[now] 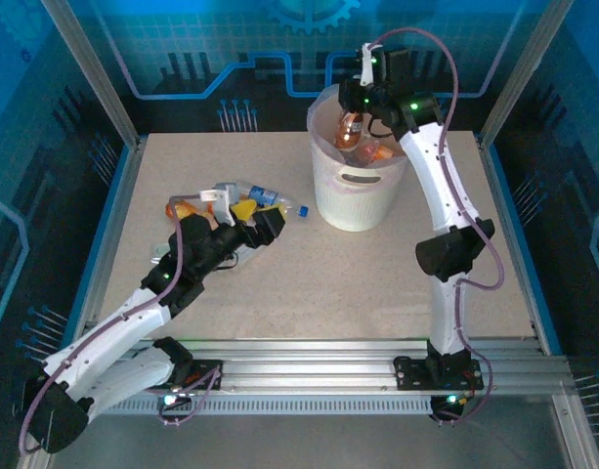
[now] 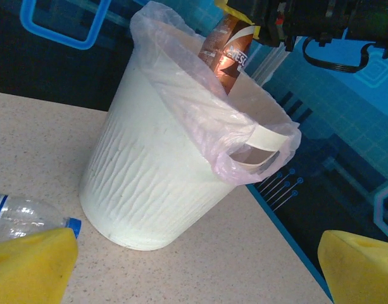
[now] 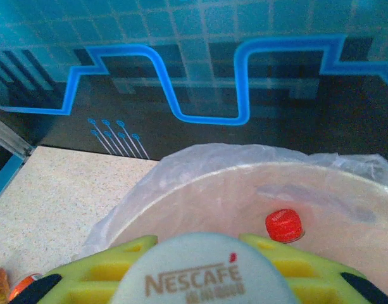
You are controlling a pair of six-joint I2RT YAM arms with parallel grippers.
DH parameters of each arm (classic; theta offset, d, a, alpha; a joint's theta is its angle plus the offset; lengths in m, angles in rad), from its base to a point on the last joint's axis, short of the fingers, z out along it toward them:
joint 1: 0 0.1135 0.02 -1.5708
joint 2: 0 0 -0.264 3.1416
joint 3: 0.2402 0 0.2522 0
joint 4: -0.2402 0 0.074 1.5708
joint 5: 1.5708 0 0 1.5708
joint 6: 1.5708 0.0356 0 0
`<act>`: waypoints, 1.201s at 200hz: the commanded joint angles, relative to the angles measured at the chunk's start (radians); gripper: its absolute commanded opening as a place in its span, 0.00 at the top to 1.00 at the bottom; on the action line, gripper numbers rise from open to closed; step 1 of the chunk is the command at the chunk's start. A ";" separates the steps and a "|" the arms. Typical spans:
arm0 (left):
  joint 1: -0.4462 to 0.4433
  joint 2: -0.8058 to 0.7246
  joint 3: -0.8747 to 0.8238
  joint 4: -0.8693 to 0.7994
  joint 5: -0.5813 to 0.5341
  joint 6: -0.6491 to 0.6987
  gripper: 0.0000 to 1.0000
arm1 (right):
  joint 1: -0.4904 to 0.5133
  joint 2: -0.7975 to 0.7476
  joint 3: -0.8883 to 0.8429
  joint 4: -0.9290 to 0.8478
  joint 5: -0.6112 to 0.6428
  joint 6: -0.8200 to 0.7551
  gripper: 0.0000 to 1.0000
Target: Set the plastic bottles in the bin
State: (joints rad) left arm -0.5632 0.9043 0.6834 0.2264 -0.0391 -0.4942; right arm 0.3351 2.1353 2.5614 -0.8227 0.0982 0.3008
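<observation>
Speckled beige worktop.

- **Near left:** left gripper, high over the worktop. Its yellow-padded fingers are spread wide and hold nothing. It is above a heap of crushed plastic bottles. One of these, a clear bottle with blue label and blue cap, lies below one pad.
- **Centre, farther:** large round white plastic bin, upright, with a thin liner. Orange bottles and a red cap lie inside.
- **Farthest:** right gripper, above the bin's mouth. Its fingers are clamped narrow on a brown Nescafé bottle, whose lower part dips inside the rim.
</observation>
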 commanded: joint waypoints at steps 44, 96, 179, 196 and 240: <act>-0.001 -0.025 -0.016 -0.054 -0.062 0.010 0.01 | -0.012 0.053 -0.041 0.001 0.011 0.185 0.85; 0.000 -0.027 -0.015 -0.073 -0.073 0.011 0.01 | -0.013 0.061 -0.146 0.010 0.004 0.234 0.81; 0.001 -0.025 -0.001 -0.141 -0.151 -0.021 0.01 | -0.050 0.070 -0.188 -0.049 0.045 0.230 0.51; 0.002 -0.023 0.001 -0.154 -0.163 -0.030 0.01 | -0.062 0.057 -0.188 -0.060 0.051 0.223 0.38; 0.016 -0.016 0.001 -0.175 -0.169 -0.069 0.01 | -0.080 -0.005 -0.187 -0.086 0.074 0.183 0.10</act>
State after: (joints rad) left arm -0.5591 0.8944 0.6815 0.0723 -0.1806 -0.5262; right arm 0.2657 2.2013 2.3829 -0.8730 0.1455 0.5144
